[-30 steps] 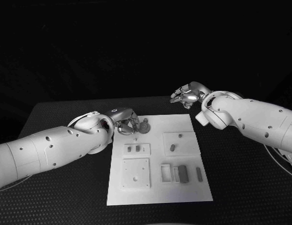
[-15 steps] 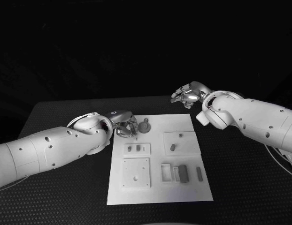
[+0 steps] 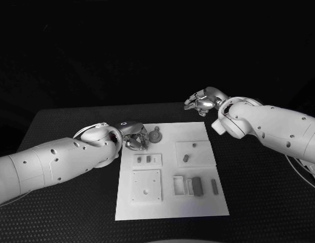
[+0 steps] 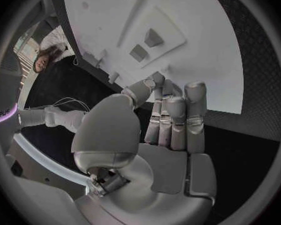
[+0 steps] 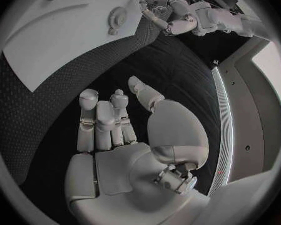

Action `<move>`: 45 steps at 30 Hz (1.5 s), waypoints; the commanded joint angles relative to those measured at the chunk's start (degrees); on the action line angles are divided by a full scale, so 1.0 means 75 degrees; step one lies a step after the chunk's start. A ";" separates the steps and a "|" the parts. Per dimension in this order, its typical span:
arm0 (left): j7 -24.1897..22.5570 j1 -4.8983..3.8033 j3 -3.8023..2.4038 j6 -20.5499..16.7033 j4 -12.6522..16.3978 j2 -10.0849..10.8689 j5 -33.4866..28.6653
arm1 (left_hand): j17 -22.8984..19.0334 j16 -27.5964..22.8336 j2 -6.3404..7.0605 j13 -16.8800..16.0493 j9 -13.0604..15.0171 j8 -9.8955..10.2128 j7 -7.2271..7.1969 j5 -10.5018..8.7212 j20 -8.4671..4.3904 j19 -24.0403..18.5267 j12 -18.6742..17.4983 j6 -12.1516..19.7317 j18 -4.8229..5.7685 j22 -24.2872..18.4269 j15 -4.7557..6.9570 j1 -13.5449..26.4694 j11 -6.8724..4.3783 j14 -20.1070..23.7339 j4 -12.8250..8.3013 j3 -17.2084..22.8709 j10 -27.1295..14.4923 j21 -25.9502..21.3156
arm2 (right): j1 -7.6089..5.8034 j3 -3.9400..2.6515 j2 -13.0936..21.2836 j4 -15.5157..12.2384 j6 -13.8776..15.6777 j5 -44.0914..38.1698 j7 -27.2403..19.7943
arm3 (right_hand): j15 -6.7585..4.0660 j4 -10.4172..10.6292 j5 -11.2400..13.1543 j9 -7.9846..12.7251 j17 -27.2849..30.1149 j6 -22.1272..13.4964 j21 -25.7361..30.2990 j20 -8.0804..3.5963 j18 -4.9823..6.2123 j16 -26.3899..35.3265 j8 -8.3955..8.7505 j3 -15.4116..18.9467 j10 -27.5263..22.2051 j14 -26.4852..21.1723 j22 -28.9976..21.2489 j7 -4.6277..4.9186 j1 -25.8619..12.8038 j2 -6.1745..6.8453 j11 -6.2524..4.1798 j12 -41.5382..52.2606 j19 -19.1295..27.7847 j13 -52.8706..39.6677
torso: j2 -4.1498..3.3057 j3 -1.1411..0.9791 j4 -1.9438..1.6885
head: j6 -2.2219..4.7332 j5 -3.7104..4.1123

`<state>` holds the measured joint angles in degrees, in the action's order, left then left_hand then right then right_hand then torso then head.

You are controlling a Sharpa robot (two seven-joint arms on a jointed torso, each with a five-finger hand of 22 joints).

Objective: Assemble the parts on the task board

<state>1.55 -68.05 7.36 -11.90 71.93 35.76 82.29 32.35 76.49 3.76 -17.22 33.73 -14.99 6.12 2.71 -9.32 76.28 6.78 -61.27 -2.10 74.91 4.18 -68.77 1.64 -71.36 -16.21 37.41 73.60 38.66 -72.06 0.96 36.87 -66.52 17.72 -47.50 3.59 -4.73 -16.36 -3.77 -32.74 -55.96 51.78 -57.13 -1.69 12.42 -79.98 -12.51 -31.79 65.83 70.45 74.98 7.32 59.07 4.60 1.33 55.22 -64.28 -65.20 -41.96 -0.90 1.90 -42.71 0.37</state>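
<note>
The white task board [image 3: 201,202] lies in the middle of the black table. A grey round part [image 3: 154,135] with a short stem lies flat near the board's far left corner. My left hand [image 3: 133,138] hovers at the board's left edge, just beside that part and holding nothing. In the left wrist view its fingers [image 4: 172,117] are stretched out, their tips at the board's edge [image 4: 197,60]. My right hand [image 3: 201,103] hangs beyond the board's far edge, and in the right wrist view its fingers [image 5: 103,120] are straight and empty. That view also shows the round part [image 5: 118,17] and my left hand [image 5: 168,20].
Several small grey pieces lie on the board, among them one on the right square plate [image 3: 187,158] and a long bar [image 3: 214,187]. Raised white plates sit at the near left [image 3: 147,186] and middle [image 3: 181,186]. Black table surrounds the board.
My left hand has drawn back a little toward the board's left edge, away from the round part, which stays where it lay. My right hand has hardly moved.
</note>
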 commanded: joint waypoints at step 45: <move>0.0173 0.0032 0.0066 0.0748 -0.0368 -0.0326 0.0296 | -0.0015 -0.0044 -0.0119 -0.0014 0.0010 -0.0018 -0.0004 0.0055 -0.0040 -0.0038 0.0009 -0.0031 -0.0934 0.0146 0.0008 -0.0001 0.0078 -0.0014 -0.0026 0.0022 0.0114 0.0017 | 0.0002 -0.0004 0.0002 -0.0011 -0.0088 0.0002 -0.0080 | -0.0007 0.0001 -0.0017 -0.0015 -0.0012 -0.0017 0.0009 -0.0051 0.0344 0.0017 0.0029 0.0035 -0.0031 -0.0058 0.0099 0.0073 -0.0036 -0.0072 0.0002 0.0058 0.0002 0.0016 | 0.0002 0.0002 0.0000 | -0.0018 0.0028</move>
<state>2.27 -68.02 7.66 -8.57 69.32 33.62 83.78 32.32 76.48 3.37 -17.24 33.91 -14.93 6.14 2.82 -9.33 76.24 6.82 -61.09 -2.05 74.94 4.17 -68.77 1.75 -71.35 -16.30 37.31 73.50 38.66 -72.06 0.96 36.91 -66.53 17.71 -47.47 3.57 -4.73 -16.36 -3.77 -32.76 -55.96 51.78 -57.13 -1.58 12.42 -79.98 -12.51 -31.79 65.83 70.45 74.97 7.32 58.83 4.36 1.33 55.44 -64.17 -65.15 -41.96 -0.91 1.89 -42.85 0.61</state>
